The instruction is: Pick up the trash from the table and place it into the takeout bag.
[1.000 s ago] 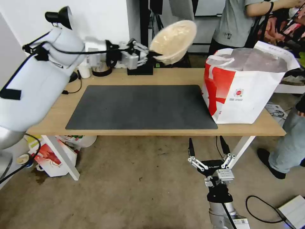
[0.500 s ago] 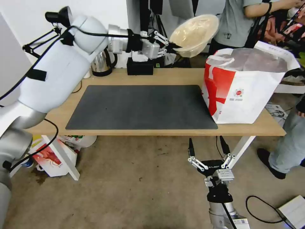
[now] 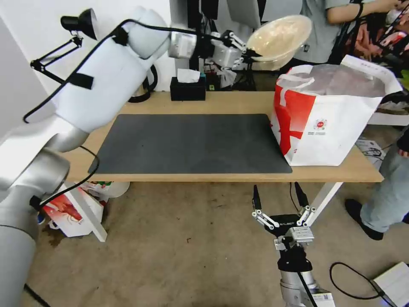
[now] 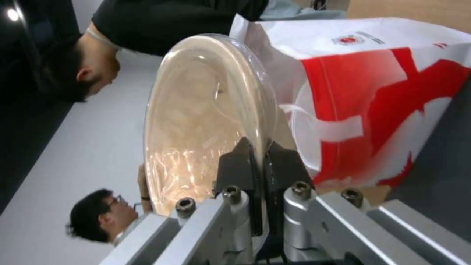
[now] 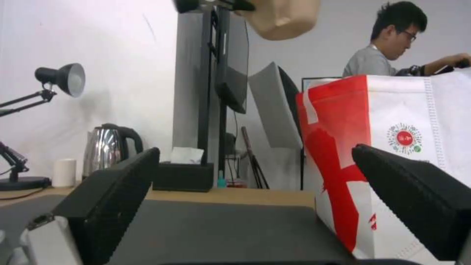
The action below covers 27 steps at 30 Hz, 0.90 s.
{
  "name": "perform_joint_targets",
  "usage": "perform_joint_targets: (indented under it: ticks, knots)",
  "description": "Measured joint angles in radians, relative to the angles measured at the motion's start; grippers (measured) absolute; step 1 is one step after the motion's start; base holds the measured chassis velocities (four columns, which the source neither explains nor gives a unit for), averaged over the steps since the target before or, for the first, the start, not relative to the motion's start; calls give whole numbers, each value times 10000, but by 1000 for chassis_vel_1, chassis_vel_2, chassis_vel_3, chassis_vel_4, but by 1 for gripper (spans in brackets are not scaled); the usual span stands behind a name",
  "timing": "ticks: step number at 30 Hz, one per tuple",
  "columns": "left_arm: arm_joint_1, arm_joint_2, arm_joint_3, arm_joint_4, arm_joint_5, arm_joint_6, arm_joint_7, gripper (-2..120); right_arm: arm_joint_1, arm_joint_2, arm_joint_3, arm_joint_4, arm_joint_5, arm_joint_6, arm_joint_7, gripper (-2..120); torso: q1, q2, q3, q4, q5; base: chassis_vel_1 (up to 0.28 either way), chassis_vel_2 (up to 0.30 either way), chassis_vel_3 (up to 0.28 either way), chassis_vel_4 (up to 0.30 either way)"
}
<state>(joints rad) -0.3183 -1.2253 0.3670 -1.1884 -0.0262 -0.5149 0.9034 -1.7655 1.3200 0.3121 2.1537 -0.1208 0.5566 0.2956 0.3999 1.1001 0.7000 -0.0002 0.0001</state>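
Tan paper bowl point(image 3: 280, 40) held high above the table point(image 3: 226, 104), tipped on edge, just short of the takeout bag point(image 3: 336, 115); pinched at its rim by left gripper point(image 3: 249, 53). Best carried fully over the opening before letting go. Right gripper point(image 3: 279, 204) parked low, fingers spread.

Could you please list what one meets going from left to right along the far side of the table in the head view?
Black desk lamp → black tissue box → left gripper → tan paper bowl it grips by the rim, tilted → big white takeout bag with red side panel.
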Motion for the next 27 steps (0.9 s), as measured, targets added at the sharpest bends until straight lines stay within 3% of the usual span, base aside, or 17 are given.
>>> perform_joint_targets:
  ticks: [9, 20, 27]
  knots:
    - [-258, -1248, 110, 990, 352, -215, 52, 1, 0, 0, 0, 0, 0, 0, 0, 100, 0, 0, 0, 1, 0, 0, 0, 0, 0]
    - [-24, -2260, 207, 1719, 676, -328, 41, 1, 0, 0, 0, 0, 0, 0, 0, 100, 0, 0, 0, 2, -1, 0, 0, 0, 0]
    - [218, -3073, -135, 2554, 1428, -712, 25, 1, 0, 0, 0, 0, 0, 0, 0, 100, 0, -1, -1, 0, 0, 0, 0, 0, 0]
